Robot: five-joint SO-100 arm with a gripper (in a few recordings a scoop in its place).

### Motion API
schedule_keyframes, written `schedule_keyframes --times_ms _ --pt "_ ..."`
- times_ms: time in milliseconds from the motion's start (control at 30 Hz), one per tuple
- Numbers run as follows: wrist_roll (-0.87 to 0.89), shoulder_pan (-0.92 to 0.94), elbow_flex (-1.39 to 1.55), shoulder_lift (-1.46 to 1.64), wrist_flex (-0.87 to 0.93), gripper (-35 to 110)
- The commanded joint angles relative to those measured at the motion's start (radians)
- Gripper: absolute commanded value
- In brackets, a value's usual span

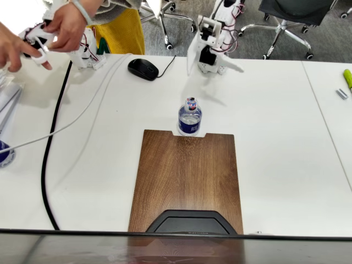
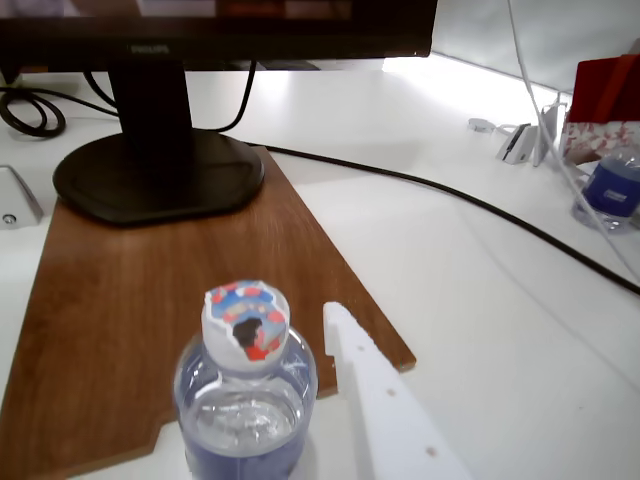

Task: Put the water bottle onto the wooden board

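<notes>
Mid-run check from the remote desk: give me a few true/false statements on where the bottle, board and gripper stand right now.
1. The water bottle stands upright. True.
2. The bottle is already on the wooden board. False: it stands on the white table, at the notch in the board's far short edge.
3. The gripper is clamped on the bottle. False: in the fixed view it sits apart, behind the bottle; in the wrist view a white finger lies beside it.
4. A monitor base rests on the board. True.
5. The computer mouse lies on the board. False: it is on the table.
</notes>
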Motion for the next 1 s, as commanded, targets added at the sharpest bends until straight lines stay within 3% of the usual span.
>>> schedule_keyframes --times_ms 0,133,300,367,967 --pt "-0.034 0.009 0.120 0.098 -0.074 83" --pt "-0.040 0.017 0.167 0.091 -0.086 83" --pt "-0.037 0.037 0.112 -0.334 -0.476 83" --pt "-0.037 0.048 0.069 -0.454 -0.552 83" --pt "-0.060 0.066 -0.121 -0.827 -0.784 81"
